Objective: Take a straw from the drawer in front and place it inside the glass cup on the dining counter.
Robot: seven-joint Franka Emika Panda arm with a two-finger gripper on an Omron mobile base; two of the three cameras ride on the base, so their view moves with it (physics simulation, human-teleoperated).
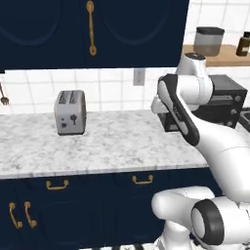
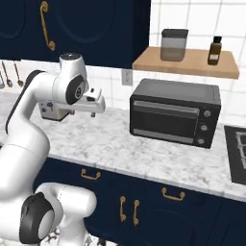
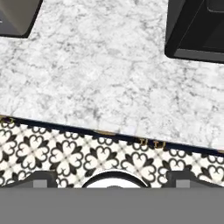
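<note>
The drawer, a navy front with a curved brass pull, sits shut directly under the edge of the marbled counter, below and just ahead of the tool. A second matching front lies further to the tool's left. The tool hangs above the counter's front edge and looks straight down. Its two dark fingertips stand wide apart with nothing between them, so it is open and empty. In the hand view the patterned floor tiles, black flowers on white, run beneath the fingertips, and the counter's edge crosses just beyond them. On the counter to the tool's left stands a grey two-slot toaster, and to its right a black toaster oven with three knobs down its side. Both are well apart from the tool. Above the oven a wooden shelf carries a grey-lidded jar and a small dark bottle (any writing on it is too small to read). Navy wall cabinets with brass handles hang over the tool, and a wall outlet is set in the white tiles behind it.
</note>
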